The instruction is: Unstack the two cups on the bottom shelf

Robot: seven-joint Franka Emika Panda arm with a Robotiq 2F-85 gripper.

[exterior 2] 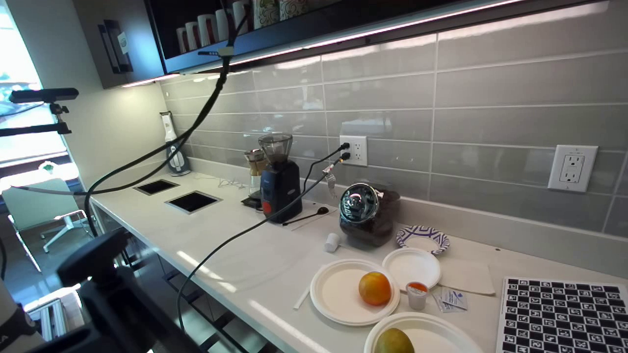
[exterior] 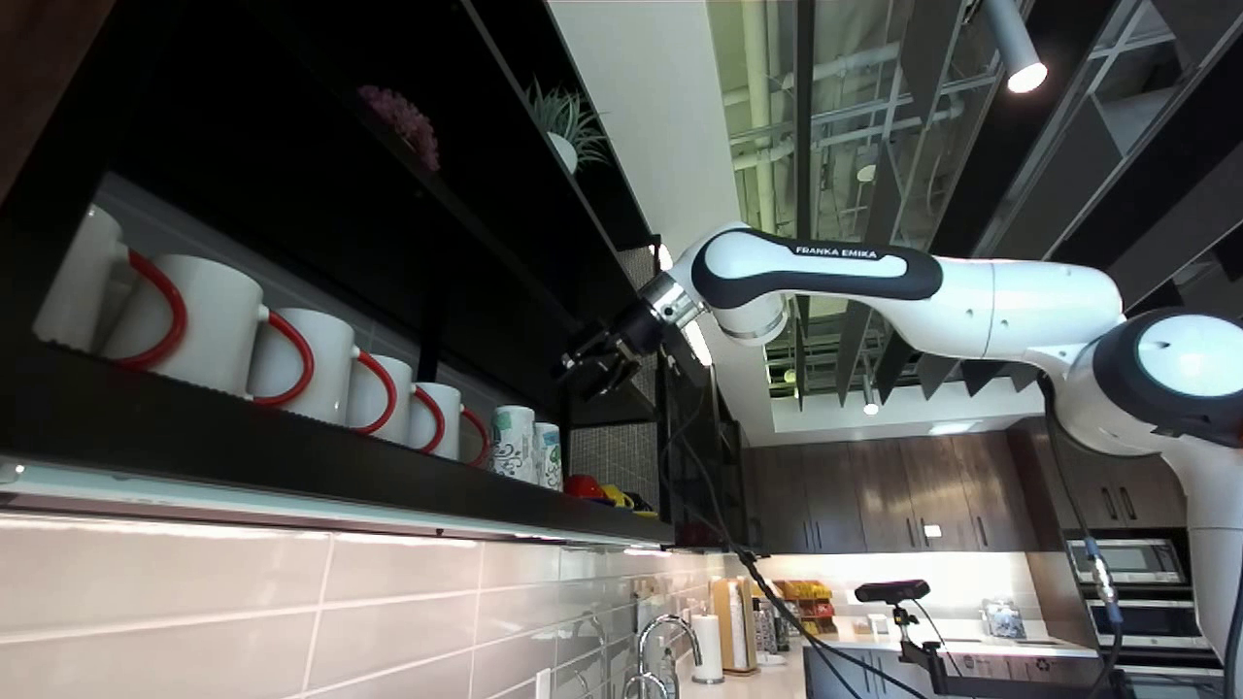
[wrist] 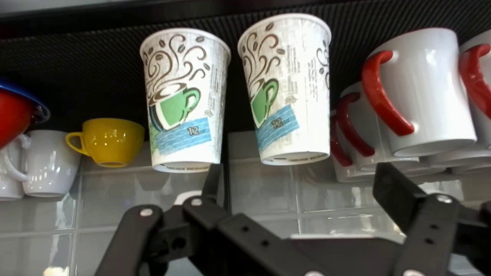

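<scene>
Kitchen. Black open shelving [exterior: 243, 116] over a glossy tiled wall [exterior: 408, 612]; light strip [exterior: 194, 495] lit under the bottom shelf [exterior: 291, 454]. In an exterior view, along that shelf from the left: white mugs [exterior: 209, 320] with red handles; two printed paper cups [exterior: 514, 442], upside down; a red vessel [exterior: 583, 486], cup or bowl unclear. Farther right: paper towel roll [exterior: 708, 649], dark wood cabinets [exterior: 874, 495], mounted camera [exterior: 891, 591], white Franka arm [exterior: 1029, 301].

White counter [exterior 2: 245, 274] in an exterior view, from the left: handheld vacuum [exterior 2: 175, 152], coffee grinder [exterior 2: 281, 189], tipped jar [exterior 2: 378, 220] with a shiny lid, paper plate [exterior 2: 338, 294] bearing an orange [exterior 2: 375, 288], black-and-white marker board [exterior 2: 564, 314].

Wrist view, from the left: yellow cup [wrist: 115, 140], left paper cup [wrist: 184, 99], right paper cup [wrist: 287, 92], then red-handled mugs. Paper cups unstacked, just beside each other, narrow gap between. Gripper [wrist: 299, 178]: jaws spread wide, grasp released. Right paper cup appears above the space between the fingertips [wrist: 213, 184]; one tip overlaps the left cup's base in this view, but an exterior view shows the gripper apart from both.
</scene>
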